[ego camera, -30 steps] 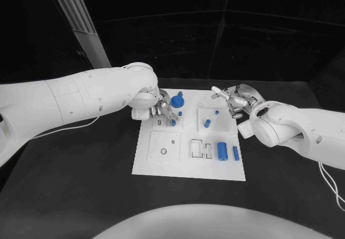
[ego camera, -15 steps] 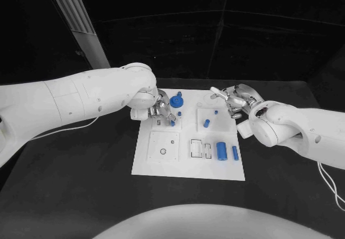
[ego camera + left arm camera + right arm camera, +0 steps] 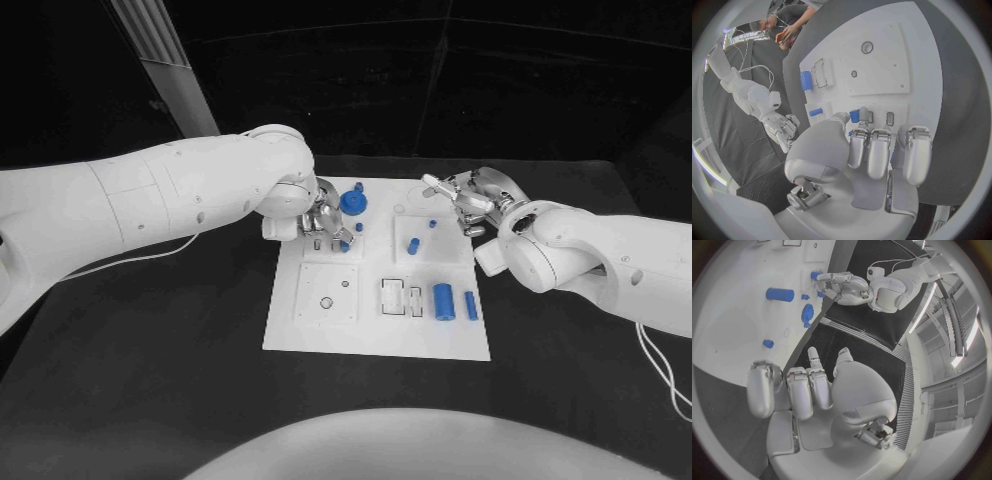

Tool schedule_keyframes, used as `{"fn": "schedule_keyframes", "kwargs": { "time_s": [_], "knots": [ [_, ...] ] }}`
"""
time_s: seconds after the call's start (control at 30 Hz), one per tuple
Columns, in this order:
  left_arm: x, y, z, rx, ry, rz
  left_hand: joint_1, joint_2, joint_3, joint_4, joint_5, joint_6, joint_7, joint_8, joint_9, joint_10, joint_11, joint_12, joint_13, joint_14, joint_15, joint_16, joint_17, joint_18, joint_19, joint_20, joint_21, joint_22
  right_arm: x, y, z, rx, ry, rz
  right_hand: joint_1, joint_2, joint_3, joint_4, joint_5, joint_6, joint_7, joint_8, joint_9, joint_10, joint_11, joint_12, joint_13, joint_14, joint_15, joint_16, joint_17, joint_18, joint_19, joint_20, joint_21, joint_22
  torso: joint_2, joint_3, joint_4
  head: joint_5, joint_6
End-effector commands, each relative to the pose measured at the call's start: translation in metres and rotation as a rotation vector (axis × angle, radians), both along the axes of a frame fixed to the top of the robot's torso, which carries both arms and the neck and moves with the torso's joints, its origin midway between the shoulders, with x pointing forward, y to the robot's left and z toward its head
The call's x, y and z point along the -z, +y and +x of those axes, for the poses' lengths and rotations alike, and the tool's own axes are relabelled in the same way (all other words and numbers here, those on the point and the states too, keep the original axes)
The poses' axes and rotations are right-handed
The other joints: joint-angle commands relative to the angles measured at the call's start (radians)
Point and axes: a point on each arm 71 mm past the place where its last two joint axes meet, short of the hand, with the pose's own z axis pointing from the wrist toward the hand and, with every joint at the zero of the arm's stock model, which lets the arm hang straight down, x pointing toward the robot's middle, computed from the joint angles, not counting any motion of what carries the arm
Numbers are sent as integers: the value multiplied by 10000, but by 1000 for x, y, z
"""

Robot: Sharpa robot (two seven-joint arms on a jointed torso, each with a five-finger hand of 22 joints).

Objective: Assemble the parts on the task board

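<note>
Blue peg (image 3: 345, 243) sits at the white board's (image 3: 378, 335) 11 o'clock, pinched by the left hand (image 3: 320, 222); seating looks underway, needing straight downward pressure. Right hand (image 3: 469, 200) hovers, fingers apart, empty.

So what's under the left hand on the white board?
The left hand covers a patch of the board. A small blue piece shows at its fingertips; anything beneath the palm is hidden.

black table (image 3: 173, 370), pale slatted post (image 3: 162, 60) behind it
</note>
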Motion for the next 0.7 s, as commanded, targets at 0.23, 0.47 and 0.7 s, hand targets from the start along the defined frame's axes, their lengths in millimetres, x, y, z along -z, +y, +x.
{"fn": "schedule_keyframes", "kwargs": {
  "time_s": [0.23, 0.47, 0.7],
  "knots": [
    [-1, -1, 1, 98, 54, -93, 207, -105, 468, -28, 650, 55, -30, -113, 134, 1038, -49, 24, 2626, 1021, -77, 25, 2634, -65, 1053, -84, 39, 2633, -1, -1, 0, 133, -81, -62, 140, 50, -57, 6, 98, -77, -19, 93, 14, 1077, -48, 26, 2632, 1039, -59, 24, 2628, 176, 6, -41, -61, 1577, -6, 5, 4, -9, -26],
    [-1, -1, 2, 76, -15, -222, 651, -427, 1174, -247, 1073, 66, -42, -138, 317, 1038, -61, 24, 2626, 1021, -104, 25, 2634, -65, 1053, -107, 39, 2633, -1, -2, 1, 192, -77, -91, 189, 80, -57, 7, 134, -58, -28, 138, 21, 1077, -54, 26, 2632, 1039, -63, 24, 2628, 179, 2, -44, -72, 1572, -9, 3, -1, -19, -27],
    [-1, -1, 3, 48, -85, -361, 919, -679, 1809, -527, 1072, 110, -39, -135, 470, 1038, -61, 24, 2626, 1021, -115, 25, 2634, -65, 1053, -124, 39, 2633, -1, -3, 2, 230, -75, -110, 225, 101, -52, 5, 148, -48, -32, 161, 23, 1077, -59, 26, 2632, 1039, -66, 24, 2628, 181, -2, -46, -80, 1568, -13, 8, -2, -23, -29]
  ]
}}
